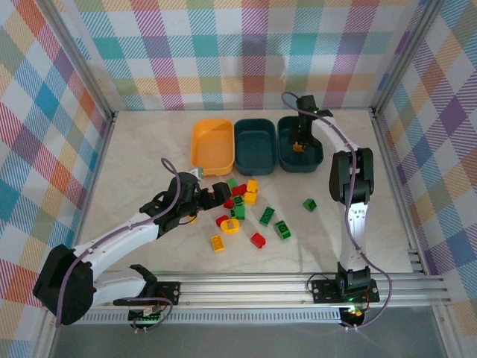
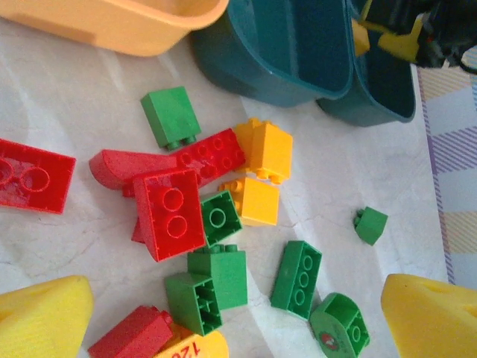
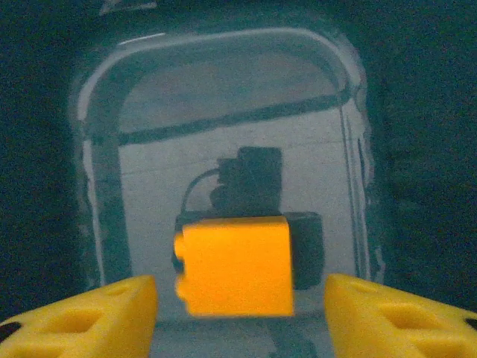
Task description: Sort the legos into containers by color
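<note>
right end effector (image 3: pixel 240 298) spread over yellow brick (image 3: pixel 235 265) in teal tub (image 3: pixel 223 97), left end effector (image 2: pixel 235 298) spread above crowded legos (image 2: pixel 168 212)

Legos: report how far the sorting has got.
Barely started. Done: one yellow brick lies in the right teal tub, loose between the right gripper's open fingers. In hand: the left gripper hovers open over the pile, holding nothing. Left: all those red, green and yellow bricks on the table, while the yellow tub and middle teal tub look unfilled.
</note>
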Controlling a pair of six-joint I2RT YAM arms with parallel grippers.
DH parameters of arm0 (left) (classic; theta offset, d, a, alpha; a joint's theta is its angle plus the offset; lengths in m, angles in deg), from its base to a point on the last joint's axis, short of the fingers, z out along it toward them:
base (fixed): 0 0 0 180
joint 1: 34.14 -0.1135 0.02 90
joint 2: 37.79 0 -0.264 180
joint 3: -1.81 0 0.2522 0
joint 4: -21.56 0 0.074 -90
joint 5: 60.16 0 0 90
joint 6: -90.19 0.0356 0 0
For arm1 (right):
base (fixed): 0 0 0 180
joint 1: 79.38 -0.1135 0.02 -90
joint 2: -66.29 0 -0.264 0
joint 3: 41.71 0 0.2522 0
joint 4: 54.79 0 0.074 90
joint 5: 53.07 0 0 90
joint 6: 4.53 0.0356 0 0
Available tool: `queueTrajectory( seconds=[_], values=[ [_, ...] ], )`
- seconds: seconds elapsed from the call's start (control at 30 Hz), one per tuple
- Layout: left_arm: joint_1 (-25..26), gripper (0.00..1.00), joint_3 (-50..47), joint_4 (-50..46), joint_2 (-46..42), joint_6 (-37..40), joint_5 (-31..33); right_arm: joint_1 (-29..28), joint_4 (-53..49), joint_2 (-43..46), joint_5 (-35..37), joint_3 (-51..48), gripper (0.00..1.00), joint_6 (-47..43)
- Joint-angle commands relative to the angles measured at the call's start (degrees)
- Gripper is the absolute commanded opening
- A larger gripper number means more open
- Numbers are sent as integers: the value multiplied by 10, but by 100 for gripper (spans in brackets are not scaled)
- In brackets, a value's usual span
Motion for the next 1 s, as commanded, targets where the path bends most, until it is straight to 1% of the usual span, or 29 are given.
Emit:
queueTrajectory(
  seconds=[0.0,0.07,0.13,0.2,0.3,0.4,0.5,0.57,0.67,0.73,0.83,0.97],
  values=[
    [2,100,23,-2,-2,29,-35,-13,-7,95,10,-23,64,-4],
    [2,100,29,3,7,35,-45,-27,18,159,37,-77,65,-1],
    [3,100,34,20,18,36,-62,-42,44,232,58,-159,65,17],
    [6,100,34,46,35,38,-88,-53,96,314,45,-283,66,50],
    [19,100,31,91,65,43,-125,-58,148,416,19,-446,66,98],
    [37,100,37,114,90,54,-141,-59,144,504,12,-551,67,118],
    [45,100,49,126,100,62,-129,-61,129,586,2,-623,69,115],
    [46,100,57,137,108,61,-116,-60,101,627,9,-654,75,148],
    [47,100,73,152,132,50,-99,-61,78,666,24,-693,75,193],
    [46,100,88,149,152,40,-94,-60,79,671,6,-715,76,203],
    [47,99,95,147,170,25,-84,-60,41,623,-17,-706,77,198],
    [47,99,87,130,161,27,-63,-61,43,581,-52,-713,80,193]
  ],
)
